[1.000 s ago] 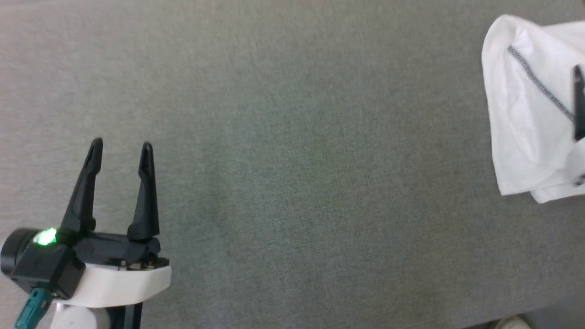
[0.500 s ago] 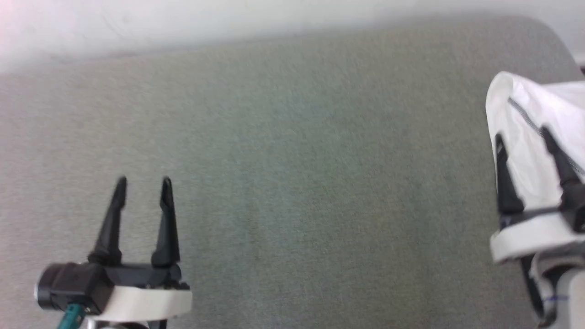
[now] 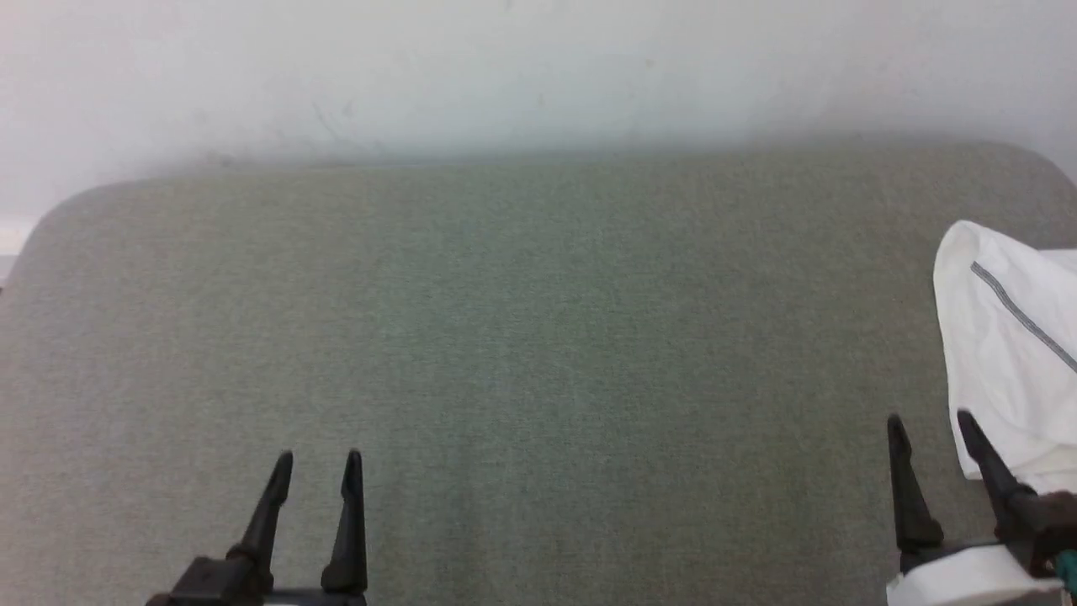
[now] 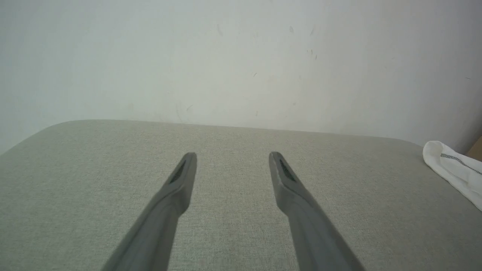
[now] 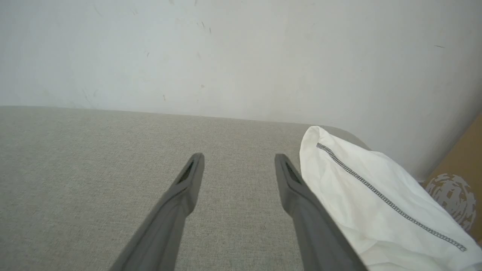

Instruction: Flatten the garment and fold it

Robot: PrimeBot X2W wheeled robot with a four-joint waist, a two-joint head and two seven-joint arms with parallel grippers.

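Head view first. The garment [image 3: 1001,353] sits way over at the right edge of the frame, cut off by the border. What shows is a white, rounded bundle with a grey stitched seam running across it. It looks layered over itself, not spread out. The whole middle of the grey counter [image 3: 538,337] is bare. The left pincer [image 3: 319,461] pokes up at the bottom left, jaws apart, nothing in it, well away from the cloth. The right pincer [image 3: 929,421] is at the bottom right, also spread and empty, with its outer finger just beside the garment's lower edge. I can't tell if it's touching.

Left wrist view: the two fingers are wide apart over plain counter [image 4: 75,169], with nothing between them. The garment [image 4: 452,165] is just a white corner far off at the right edge.

Right wrist view: same deal, the fingers are apart and hold nothing. The garment [image 5: 361,195] fills the lower right, puffy, right alongside the right-hand finger.

My read: nothing has a grip on the shirt, and it isn't laid flat where I can see it. I'd say flattening isn't visibly done and the fold is all ahead, though most of the shirt is out of frame.
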